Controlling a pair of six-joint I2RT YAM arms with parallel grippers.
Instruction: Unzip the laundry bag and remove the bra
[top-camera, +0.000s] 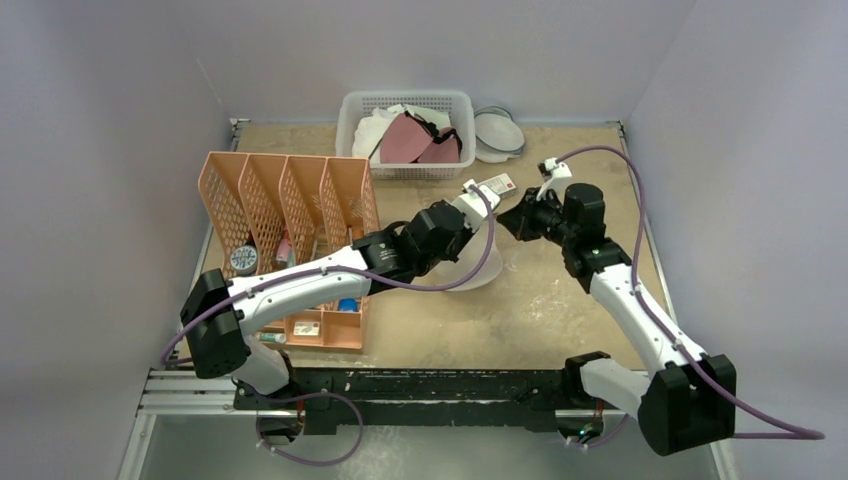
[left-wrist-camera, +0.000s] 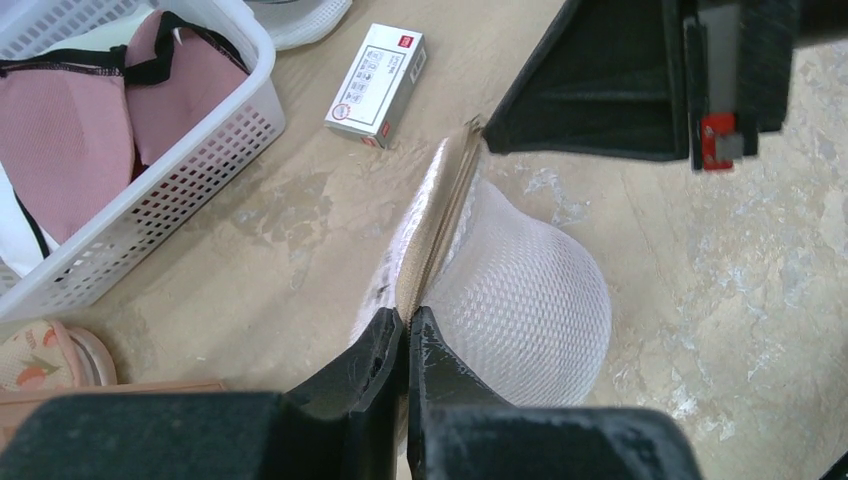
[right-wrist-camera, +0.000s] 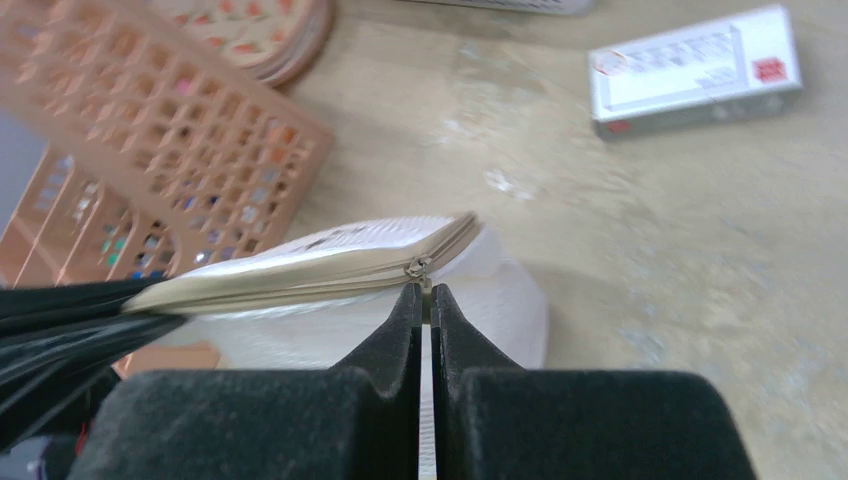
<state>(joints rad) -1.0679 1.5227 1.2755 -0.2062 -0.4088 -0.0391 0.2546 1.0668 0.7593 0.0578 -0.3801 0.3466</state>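
Observation:
The laundry bag (top-camera: 482, 268) is a white mesh dome held up over mid-table, with its beige zip rim (left-wrist-camera: 437, 225) on top. My left gripper (left-wrist-camera: 408, 326) is shut on the near end of that rim; in the top view it (top-camera: 470, 240) sits under its own wrist. At the far end of the rim, my right gripper (right-wrist-camera: 425, 290) is shut on the small metal zip pull (right-wrist-camera: 417, 268), and the top view shows it (top-camera: 508, 222) close to the left one. The zip looks closed along the length I see. The bra is hidden.
A white basket (top-camera: 452, 100) at the back holds rose-mauve cups (top-camera: 405, 138) and white cloth. White blue-rimmed mesh bags sit to its right. A small white box (top-camera: 497, 185) lies just behind the grippers. An orange file organiser (top-camera: 290, 200) stands to the left.

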